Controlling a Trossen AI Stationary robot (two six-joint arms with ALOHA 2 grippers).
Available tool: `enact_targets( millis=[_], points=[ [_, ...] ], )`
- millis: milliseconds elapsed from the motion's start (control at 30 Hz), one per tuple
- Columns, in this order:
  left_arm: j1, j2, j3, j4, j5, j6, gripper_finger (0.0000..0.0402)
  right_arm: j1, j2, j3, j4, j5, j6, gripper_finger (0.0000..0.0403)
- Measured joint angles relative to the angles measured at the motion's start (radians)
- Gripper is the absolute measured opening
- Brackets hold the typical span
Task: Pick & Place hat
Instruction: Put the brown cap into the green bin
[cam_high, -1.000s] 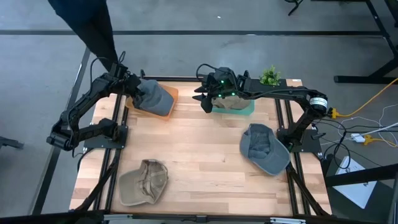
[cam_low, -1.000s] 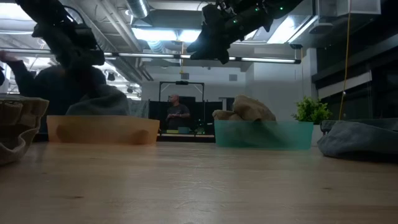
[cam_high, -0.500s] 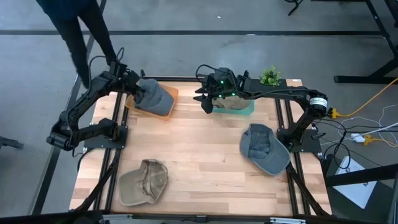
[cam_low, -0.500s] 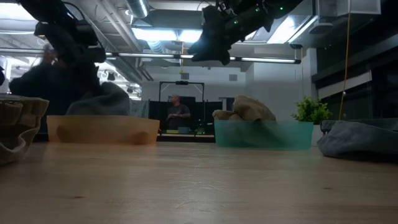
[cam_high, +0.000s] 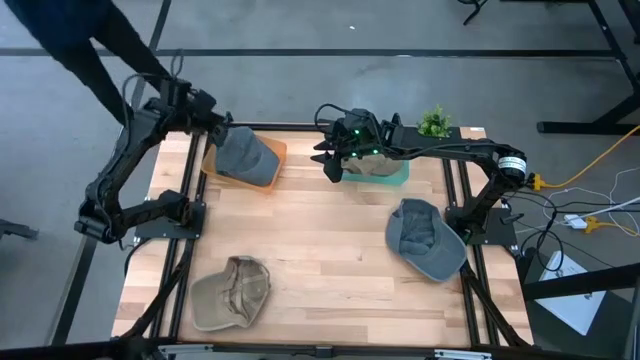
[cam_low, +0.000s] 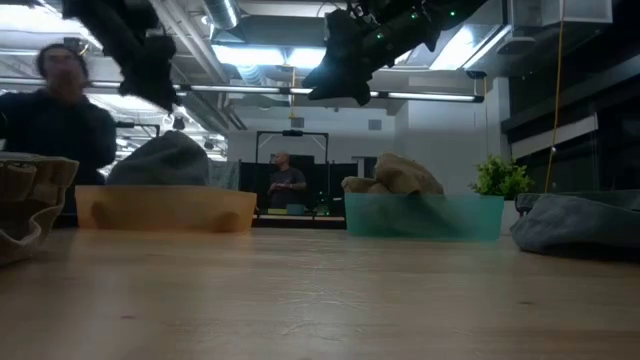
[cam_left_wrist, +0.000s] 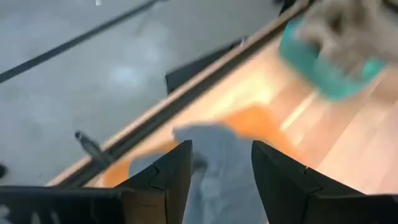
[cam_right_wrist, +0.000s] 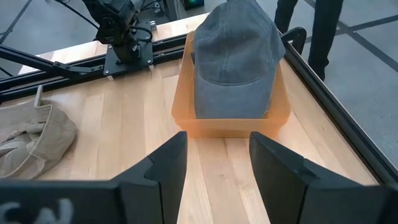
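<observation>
A grey hat (cam_high: 245, 157) is sitting in an orange bin (cam_high: 275, 151) at the table's (cam_high: 320, 250) far edge, just below and ahead of the left tool (cam_high: 218, 124), whose fingers are standing apart and empty above it. This looks like the release step. The right tool (cam_high: 328, 160), open and empty, is hovering beside a teal bin (cam_high: 395, 174). Next, an arm would likely be reaching for the tan hat (cam_high: 233, 292) or the second grey hat (cam_high: 425, 237), both well apart from each tool.
</observation>
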Motion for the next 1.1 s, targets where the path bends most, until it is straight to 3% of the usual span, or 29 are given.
enact_targets(
  millis=[100, 300, 400, 500, 767, 967, 1100],
  points=[
    [-0.008, 0.0, 0.063, 0.004, 0.107, -0.1, 0.0161, 0.0, 0.0, 0.0, 0.0, 0.0, 0.001, 0.0171],
    [-0.092, -0.014, 0.099, 0.002, 0.518, -0.231, 0.0148, 0.002, 0.0, 0.0, 0.0, -0.016, 0.023, 0.0171],
    [-0.189, -0.035, 0.099, -0.01, 0.61, -0.297, 0.0142, 0.006, 0.0, 0.0, 0.0, -0.062, 0.035, 0.0171],
    [-0.318, -0.065, 0.099, -0.012, 0.572, -0.358, 0.0135, 0.02, 0.0, 0.0, 0.0, -0.098, 0.037, 0.0171],
    [-0.692, -0.115, 0.099, -0.012, 0.279, -0.58, 0.0121, 0.095, 0.0, 0.0, -0.016, -0.173, 0.038, 0.0171],
    [-0.964, -0.113, 0.094, -0.073, 0.094, -0.715, 0.0118, 0.167, 0.0, 0.0, -0.142, -0.175, 0.024, 0.0171],
    [-1.128, -0.112, 0.026, -0.117, 0.024, -0.816, 0.0118, 0.203, 0.0, 0.0, -0.245, -0.17, 0.0, 0.0171]
  ],
)
